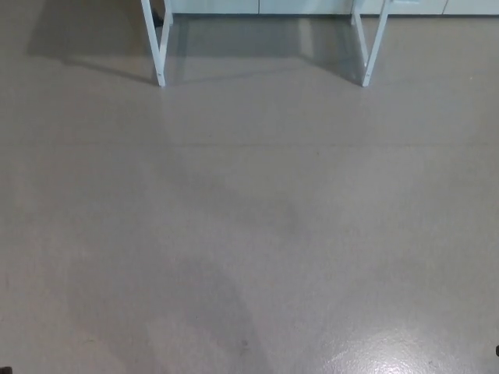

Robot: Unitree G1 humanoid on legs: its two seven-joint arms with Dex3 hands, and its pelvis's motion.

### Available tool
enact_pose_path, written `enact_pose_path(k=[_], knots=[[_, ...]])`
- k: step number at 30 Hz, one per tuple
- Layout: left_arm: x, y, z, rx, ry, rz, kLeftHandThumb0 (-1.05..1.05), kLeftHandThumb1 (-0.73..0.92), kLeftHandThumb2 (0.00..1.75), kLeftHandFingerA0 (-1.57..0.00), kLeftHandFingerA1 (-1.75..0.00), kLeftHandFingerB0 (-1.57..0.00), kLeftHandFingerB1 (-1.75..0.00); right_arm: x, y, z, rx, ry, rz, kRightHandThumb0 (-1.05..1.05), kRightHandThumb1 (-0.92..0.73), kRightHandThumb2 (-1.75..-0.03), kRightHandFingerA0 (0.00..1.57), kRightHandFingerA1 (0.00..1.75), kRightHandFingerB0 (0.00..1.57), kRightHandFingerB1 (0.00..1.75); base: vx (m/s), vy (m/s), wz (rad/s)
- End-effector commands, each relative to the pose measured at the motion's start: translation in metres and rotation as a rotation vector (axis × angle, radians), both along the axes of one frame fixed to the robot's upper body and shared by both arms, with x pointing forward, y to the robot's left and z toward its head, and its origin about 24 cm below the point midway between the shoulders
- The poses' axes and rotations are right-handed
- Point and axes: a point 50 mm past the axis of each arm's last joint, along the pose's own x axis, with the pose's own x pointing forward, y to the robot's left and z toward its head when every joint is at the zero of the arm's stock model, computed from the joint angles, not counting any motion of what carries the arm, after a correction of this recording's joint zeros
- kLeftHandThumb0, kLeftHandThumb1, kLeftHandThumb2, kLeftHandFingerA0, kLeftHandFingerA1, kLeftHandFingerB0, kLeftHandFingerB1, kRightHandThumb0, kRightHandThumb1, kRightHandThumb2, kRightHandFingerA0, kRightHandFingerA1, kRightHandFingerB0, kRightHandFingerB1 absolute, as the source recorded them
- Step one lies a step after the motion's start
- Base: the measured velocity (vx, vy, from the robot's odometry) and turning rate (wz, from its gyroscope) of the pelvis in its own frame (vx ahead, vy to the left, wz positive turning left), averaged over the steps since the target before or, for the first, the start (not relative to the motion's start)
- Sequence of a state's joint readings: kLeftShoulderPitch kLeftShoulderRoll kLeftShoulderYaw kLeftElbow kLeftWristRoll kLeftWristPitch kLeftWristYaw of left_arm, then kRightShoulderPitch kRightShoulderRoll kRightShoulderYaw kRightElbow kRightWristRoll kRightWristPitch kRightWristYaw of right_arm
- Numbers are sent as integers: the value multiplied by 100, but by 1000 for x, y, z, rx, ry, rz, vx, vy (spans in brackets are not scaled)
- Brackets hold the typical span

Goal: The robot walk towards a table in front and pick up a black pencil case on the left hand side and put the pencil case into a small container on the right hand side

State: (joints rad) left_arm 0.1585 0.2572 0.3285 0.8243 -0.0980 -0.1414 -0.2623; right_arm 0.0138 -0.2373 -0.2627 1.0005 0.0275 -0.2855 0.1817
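Neither of my hands shows in the head view, so I cannot tell how their fingers stand. Nearest me lies a grey-beige floor (249,234) with a pale glare at the lower right and soft shadows across it. Farther off stand two white legs (158,47) of the surface. The pencil case and container are out of sight.

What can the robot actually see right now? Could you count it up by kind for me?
White metal table legs: 2
Plain grey-beige floor: 1
Pale wall base behind the legs: 1
Black pencil cases: 0
Containers: 0
Robot hands: 0
Total: 4
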Motion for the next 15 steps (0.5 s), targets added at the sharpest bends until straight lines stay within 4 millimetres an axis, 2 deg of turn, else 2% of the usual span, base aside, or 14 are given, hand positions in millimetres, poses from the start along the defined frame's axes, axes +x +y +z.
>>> enact_pose_path(k=[1, 2, 3, 7, 8, 9, 11, 12, 13, 14, 15], knots=[[2, 5, 6, -2, -46, -11, -21, 46, 53, -46, -43, -37, -37, 0, -6, 5, -1, -51, 1, -72, -29, -71, 85, 64, 49, 56, 0, 0, 0], [2, 5, 6, 0, -47, -13, -19, 46, 54, -46, -43, -37, -37, 0, -6, 5, -6, -51, -1, -69, -37, -52, 90, 60, 52, 52, 0, 0, 0], [2, 5, 6, -1, -48, -15, -19, 46, 53, -45, -43, -38, -37, 0, -6, 5, -9, -51, 0, -71, -29, -72, 86, 65, 49, 57, 0, 0, 0], [1, 5, 6, 8, -47, -31, -20, 46, 53, -44, -41, -33, -35, 1, -6, 5, -16, -48, 12, -70, -30, -73, 86, 63, 48, 57, 0, 0, 0], [1, 6, 6, 10, -45, -33, -20, 46, 53, -44, -41, -33, -35, 1, -6, 5, -22, -45, 15, -70, -30, -73, 86, 63, 48, 57, 0, 0, 0], [1, 5, 6, 27, -38, -47, -24, 45, 53, -43, -40, -32, -34, 0, -6, 5, -35, -40, 21, -71, -40, -54, 85, 60, 50, 51, 0, 0, 0], [2, 5, 6, 34, -33, -54, -21, 46, 53, -40, -39, -31, -34, 0, -6, 5, -48, -35, 33, -73, -40, -54, 85, 60, 50, 51, 0, 0, 0], [1, 5, 6, 24, -38, -53, -20, 47, 53, -38, -40, -29, -34, 0, -7, 6, -51, -36, 33, -75, -30, -74, 82, 65, 48, 56, 0, 0, 0], [1, 5, 5, 25, -35, -52, -22, 46, 54, -39, -38, -29, -33, 0, -7, 6, -54, -35, 33, -75, -31, -75, 81, 65, 48, 56, 0, 0, 0], [1, 5, 5, 30, -29, -55, -23, 46, 53, -38, -37, -28, -32, 0, -7, 6, -57, -34, 34, -72, -41, -54, 84, 61, 51, 52, 0, 0, 0], [1, 5, 5, 35, -28, -60, -23, 46, 53, -38, -37, -28, -32, 0, -7, 6, -58, -35, 36, -72, -41, -54, 84, 61, 51, 52, 0, 0, 0]])
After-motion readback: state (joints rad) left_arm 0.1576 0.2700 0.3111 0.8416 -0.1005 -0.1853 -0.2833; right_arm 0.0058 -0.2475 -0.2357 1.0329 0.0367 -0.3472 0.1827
